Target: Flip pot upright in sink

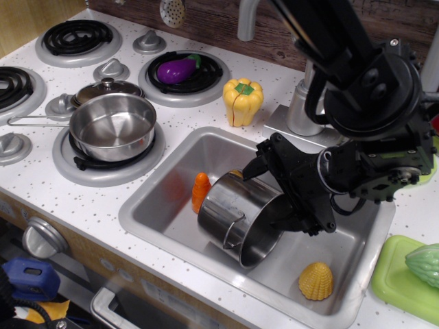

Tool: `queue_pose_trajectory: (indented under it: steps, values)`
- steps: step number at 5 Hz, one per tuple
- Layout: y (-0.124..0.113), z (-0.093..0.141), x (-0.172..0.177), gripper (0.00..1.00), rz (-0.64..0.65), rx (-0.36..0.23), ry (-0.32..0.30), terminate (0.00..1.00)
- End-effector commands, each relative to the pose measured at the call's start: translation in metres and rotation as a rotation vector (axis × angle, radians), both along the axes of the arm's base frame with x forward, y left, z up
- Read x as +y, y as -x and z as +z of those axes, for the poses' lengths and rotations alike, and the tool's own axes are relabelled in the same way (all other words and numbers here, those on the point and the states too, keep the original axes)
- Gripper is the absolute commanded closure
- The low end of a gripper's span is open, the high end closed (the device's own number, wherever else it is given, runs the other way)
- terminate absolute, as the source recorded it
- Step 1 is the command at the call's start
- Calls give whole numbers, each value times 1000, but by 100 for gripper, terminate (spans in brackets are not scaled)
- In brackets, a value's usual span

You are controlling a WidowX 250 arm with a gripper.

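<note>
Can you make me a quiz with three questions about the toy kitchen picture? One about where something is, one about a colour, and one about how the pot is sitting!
1. Where is the carrot?
A. on a burner
B. in the sink, beside the pot
C. on the green plate

2. What colour is the pepper by the sink?
A. yellow
B. purple
C. blue

3. How is the pot sitting?
A. upright
B. upside down on the stove
C. tipped on its side

Answers: 1 B, the carrot stands against the pot's left side in the basin. 2 A, it is yellow with a green top. 3 C, its opening faces sideways toward the gripper.
</note>
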State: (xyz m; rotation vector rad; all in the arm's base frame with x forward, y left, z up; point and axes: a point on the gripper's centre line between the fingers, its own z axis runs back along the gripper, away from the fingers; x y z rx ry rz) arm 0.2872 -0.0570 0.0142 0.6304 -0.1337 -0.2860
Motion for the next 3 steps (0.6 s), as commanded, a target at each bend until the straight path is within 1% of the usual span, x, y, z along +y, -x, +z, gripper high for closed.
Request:
queue_pose_trajectory:
  steps: [1,2,3]
  values:
    - [-5,7,6,0,5,-39,-11,0]
    - [-7,7,13,0,-17,-46,-80,0]
    - [-9,7,18,100,-34,-49,-80,0]
